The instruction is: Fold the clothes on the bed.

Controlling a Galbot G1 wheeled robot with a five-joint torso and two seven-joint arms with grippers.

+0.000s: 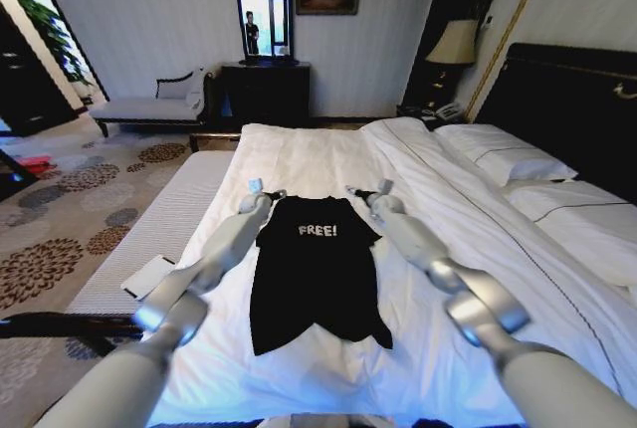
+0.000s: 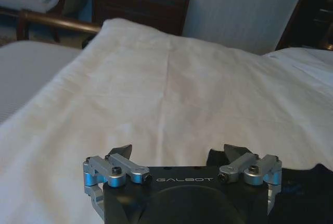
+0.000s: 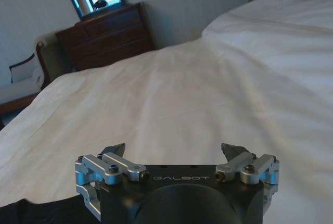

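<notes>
**Clothes flat on the bed, both tools poised at the shoulders**

Clothes here means one black T-shirt [image 1: 317, 274] with white "FREE!" lettering, and everything below is placed from it. Beneath it lies the bed [image 1: 328, 154], whose white duvet stretches well past the shirt on every side; the pillows [image 1: 503, 154] sit off to the shirt's right, toward the dark headboard [image 1: 572, 100]. The shirt lies spread flat, collar pointing away from the robot and hem nearest it, with the bottom edge splayed unevenly.

The left tool [image 1: 261, 192] sits just beside the shirt's left shoulder, and the right tool [image 1: 370, 192] just beside its right shoulder. In the wrist views, the left tool [image 2: 179, 153] and the right tool [image 3: 174, 153] both have their fingers spread apart, gripping nothing, with black fabric at the lower edge of each view.

The main risk, judged from this pose, is pinching duvet together with shirt, since both are soft and lie pressed together. A shallow bite could also slip off, and unequal lifts would skew the fold.
</notes>
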